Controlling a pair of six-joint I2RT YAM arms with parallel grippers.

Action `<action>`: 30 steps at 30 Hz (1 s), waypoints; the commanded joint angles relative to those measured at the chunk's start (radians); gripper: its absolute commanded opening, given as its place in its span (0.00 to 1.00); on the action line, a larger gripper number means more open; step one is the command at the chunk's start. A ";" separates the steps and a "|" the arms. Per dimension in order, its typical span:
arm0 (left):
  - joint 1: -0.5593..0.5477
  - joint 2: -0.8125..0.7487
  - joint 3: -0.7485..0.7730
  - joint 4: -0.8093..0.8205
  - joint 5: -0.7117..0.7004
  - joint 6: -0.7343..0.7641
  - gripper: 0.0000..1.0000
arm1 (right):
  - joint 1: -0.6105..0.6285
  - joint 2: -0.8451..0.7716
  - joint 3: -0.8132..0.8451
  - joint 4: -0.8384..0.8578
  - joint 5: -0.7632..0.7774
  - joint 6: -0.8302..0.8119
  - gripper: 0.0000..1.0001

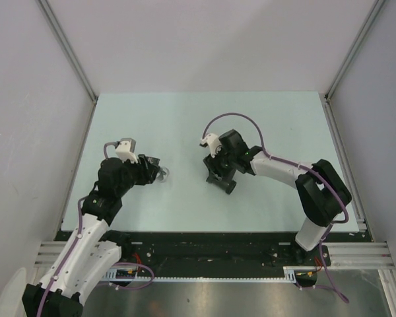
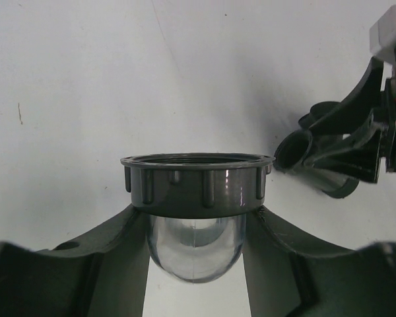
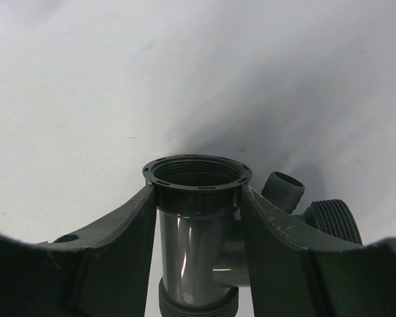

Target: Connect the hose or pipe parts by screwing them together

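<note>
Your left gripper (image 2: 197,212) is clamped on the ring nut (image 2: 198,183), opening facing out past the fingertips. Right gripper (image 3: 198,198) pinches the T fitting (image 3: 193,254), long axis along its fingers. The fitting sits to the right of your left tool, well apart. Align axes first.

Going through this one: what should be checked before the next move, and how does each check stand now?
1. Left gripper clamped on ring nut: ok.
2. Right gripper fingers against the T-shaped pipe fitting: ok.
3. Nut and fitting brought together: not ok, they are well apart.
4. Nut opening facing a threaded end: cannot tell.
5. Fitting lifted off the table: cannot tell.
</note>
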 commanded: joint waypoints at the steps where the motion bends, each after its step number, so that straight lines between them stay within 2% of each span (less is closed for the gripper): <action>1: 0.007 0.010 0.032 0.031 0.022 -0.013 0.00 | 0.081 -0.028 0.028 -0.013 -0.054 -0.023 0.51; 4: 0.006 0.019 0.032 0.031 0.033 -0.022 0.00 | 0.130 -0.034 0.028 -0.010 -0.114 -0.020 0.51; 6: 0.007 0.029 0.032 0.032 0.038 -0.028 0.00 | 0.158 -0.030 0.028 -0.006 -0.140 -0.041 0.58; 8: 0.012 0.033 0.032 0.031 0.056 -0.033 0.00 | 0.180 -0.025 0.028 0.019 -0.125 -0.044 0.70; 10: 0.018 0.032 0.028 0.031 0.077 -0.047 0.00 | 0.175 -0.028 0.028 0.040 -0.122 -0.038 0.75; 13: 0.030 0.023 0.017 0.031 0.099 -0.058 0.00 | 0.175 -0.068 0.013 0.121 -0.122 -0.041 0.89; 16: 0.059 0.016 0.009 0.031 0.134 -0.062 0.00 | 0.173 -0.132 -0.057 0.264 -0.136 -0.058 0.91; 23: 0.092 0.013 0.003 0.032 0.196 -0.070 0.00 | 0.173 -0.272 -0.336 0.640 -0.137 -0.106 0.91; 27: 0.095 0.016 0.002 0.034 0.197 -0.070 0.00 | 0.157 -0.320 -0.453 0.717 -0.131 -0.141 0.92; 30: 0.093 0.032 -0.001 0.043 0.205 -0.079 0.00 | 0.128 -0.301 -0.461 0.729 -0.206 -0.116 0.91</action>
